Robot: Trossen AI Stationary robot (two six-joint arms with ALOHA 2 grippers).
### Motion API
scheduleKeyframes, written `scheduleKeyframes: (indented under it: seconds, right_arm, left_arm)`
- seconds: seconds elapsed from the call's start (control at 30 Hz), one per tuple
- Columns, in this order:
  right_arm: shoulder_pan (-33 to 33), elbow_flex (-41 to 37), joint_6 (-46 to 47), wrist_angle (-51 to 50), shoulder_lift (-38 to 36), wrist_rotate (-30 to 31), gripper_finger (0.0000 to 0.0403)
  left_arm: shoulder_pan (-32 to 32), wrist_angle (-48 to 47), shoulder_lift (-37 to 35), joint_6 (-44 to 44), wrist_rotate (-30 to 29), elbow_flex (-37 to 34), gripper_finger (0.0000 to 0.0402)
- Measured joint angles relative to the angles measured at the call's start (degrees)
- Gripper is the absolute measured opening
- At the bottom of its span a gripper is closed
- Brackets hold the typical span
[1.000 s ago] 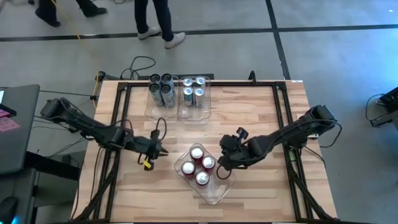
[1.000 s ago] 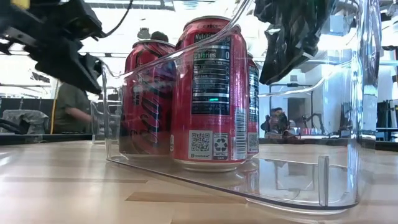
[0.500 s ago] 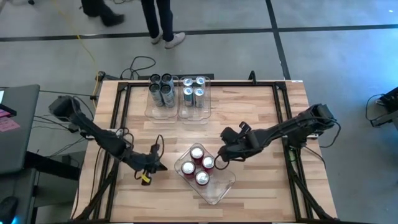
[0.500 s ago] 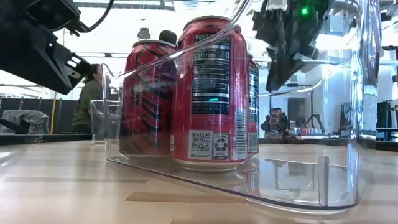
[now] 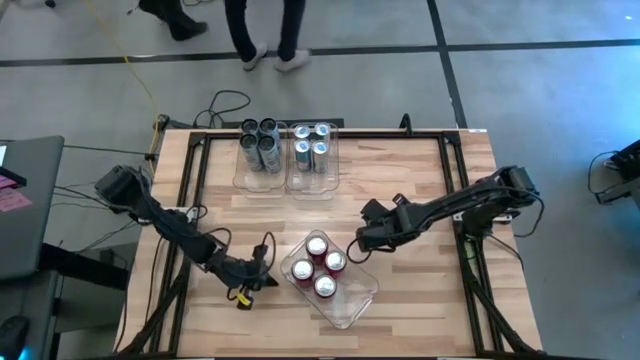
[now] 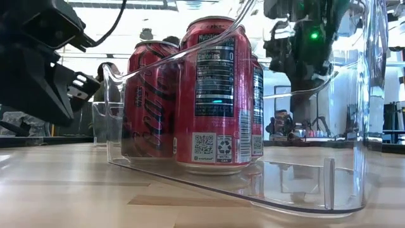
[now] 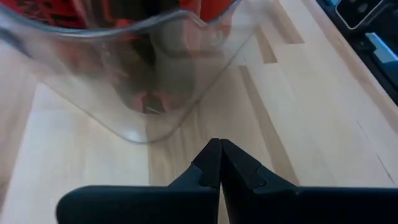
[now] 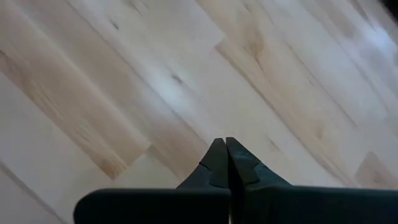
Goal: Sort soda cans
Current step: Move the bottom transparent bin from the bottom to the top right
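Wooden tabletop (image 5: 400, 180) carries everything. At its left, near the front edge, the left hand (image 5: 268, 281) hangs just beside the clear bin (image 5: 352, 300) of red cans (image 5: 321, 266), fingers pressed together and holding nothing (its wrist view shows the bin's curved wall close ahead). Four red cans stand upright in that bin. Behind, at the far edge, dark grey cans (image 5: 259, 142) fill one clear bin and silver-and-blue cans (image 5: 310, 143) the bin touching it. Right of the red cans, the right hand (image 5: 362, 241) hovers over bare wood, fingers closed and empty.
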Motion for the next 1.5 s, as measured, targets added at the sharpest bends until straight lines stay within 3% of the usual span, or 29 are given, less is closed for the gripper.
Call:
scheduleKeyframes:
  seconds: [0.4, 0.7, 1.5]
  right_arm:
    - [5.4, -2.4, 4.7, 1.8, 0.0, -6.1, 0.0]
    - [10.5, -2.4, 9.3, 1.7, 0.0, -9.1, 0.0]
    - [20.1, -2.4, 25.8, -5.4, 0.0, -7.1, 0.0]
  left_arm:
    - [4.2, 3.7, 9.1, 6.1, 3.3, 5.5, 0.0]
    - [8.0, 3.5, 9.8, 11.2, 3.6, 7.8, 0.0]
    - [21.9, 3.6, 9.7, 24.3, 9.5, 14.2, 0.0]
